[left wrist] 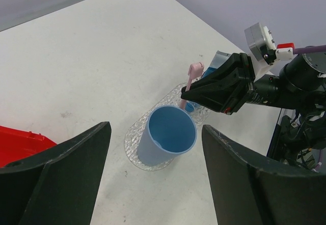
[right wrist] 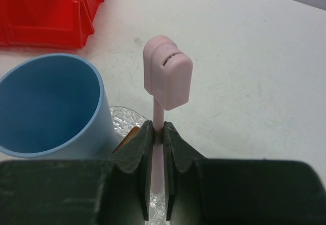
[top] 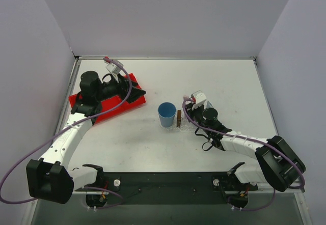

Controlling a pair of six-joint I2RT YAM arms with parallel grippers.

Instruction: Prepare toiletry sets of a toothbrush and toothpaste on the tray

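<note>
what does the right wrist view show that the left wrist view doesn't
Only the right wrist view: the stem of the thin pink plastic toothbrush pinched in the shut right end effector, close up. Only the left wrist view: most of the outline of the oval bubbly clear mat, that end effector from outside, and the open left end effector. Both: the round blue plastic cup, the toothbrush beside it, the red plastic bin.

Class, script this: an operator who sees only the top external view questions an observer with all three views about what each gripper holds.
Operator: Is the right gripper holding anything?
Observer: Yes. The right gripper is shut on the toothbrush stem, with the pink head sticking out past the fingertips.
Operator: And the left one?
Observer: The left gripper is open, with nothing between its fingers.
</note>
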